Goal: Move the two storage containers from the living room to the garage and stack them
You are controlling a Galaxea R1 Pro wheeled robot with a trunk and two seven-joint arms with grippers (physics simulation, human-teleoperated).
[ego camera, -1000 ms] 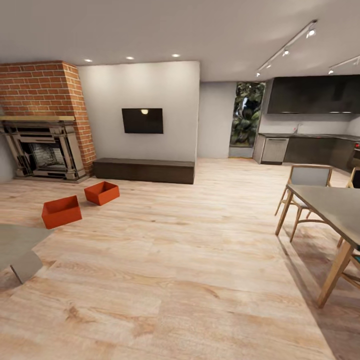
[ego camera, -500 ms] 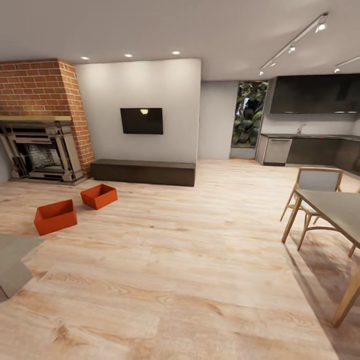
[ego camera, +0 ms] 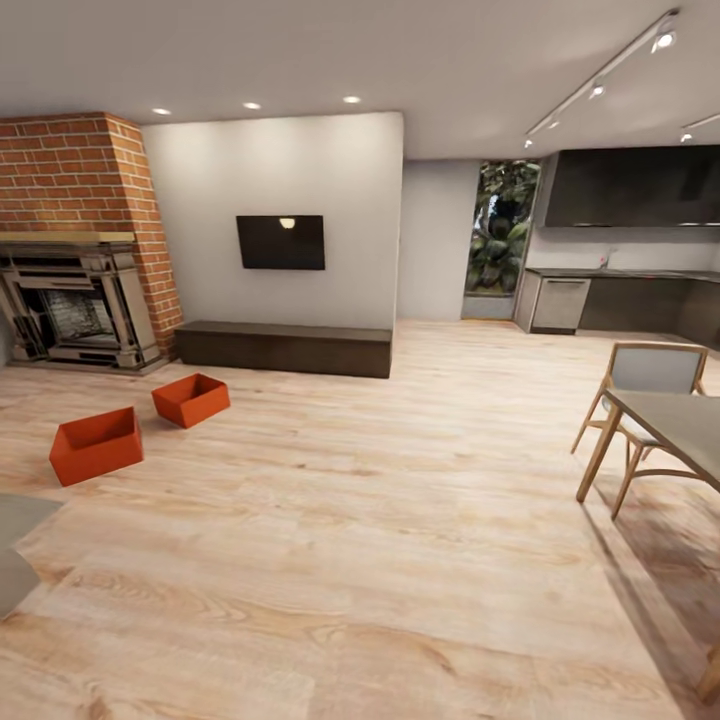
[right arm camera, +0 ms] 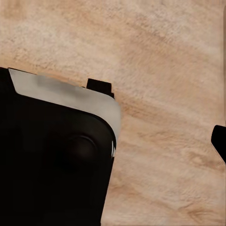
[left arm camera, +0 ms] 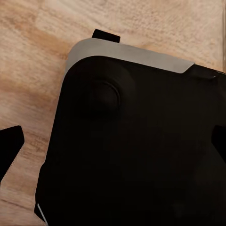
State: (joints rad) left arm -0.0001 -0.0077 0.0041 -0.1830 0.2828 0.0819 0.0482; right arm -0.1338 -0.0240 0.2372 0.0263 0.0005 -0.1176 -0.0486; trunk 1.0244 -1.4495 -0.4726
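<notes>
Two orange-red storage containers stand on the light wood-plank flooring of the living room, at the left of the head view. The nearer container [ego camera: 97, 446] and the farther container [ego camera: 190, 399] are a short way apart, both upright and empty, in front of the brick fireplace [ego camera: 75, 310]. My left gripper [left arm camera: 115, 146] hangs over the robot's black base [left arm camera: 141, 155] with its fingertips [left arm camera: 10, 147] wide apart and nothing between them. One fingertip [right arm camera: 219, 140] of my right gripper [right arm camera: 113, 146] shows at the frame's edge, over bare planks.
A low dark bench [ego camera: 285, 347] runs under the wall TV. A dining table [ego camera: 670, 420] and chair [ego camera: 650, 372] stand at the right, a grey table corner [ego camera: 15, 540] at the lower left. The kitchen lies at the back right. Open plank floor stretches ahead.
The whole head view has shifted as the camera moved forward: the containers sit further left and the dining table further right. The things themselves have not moved.
</notes>
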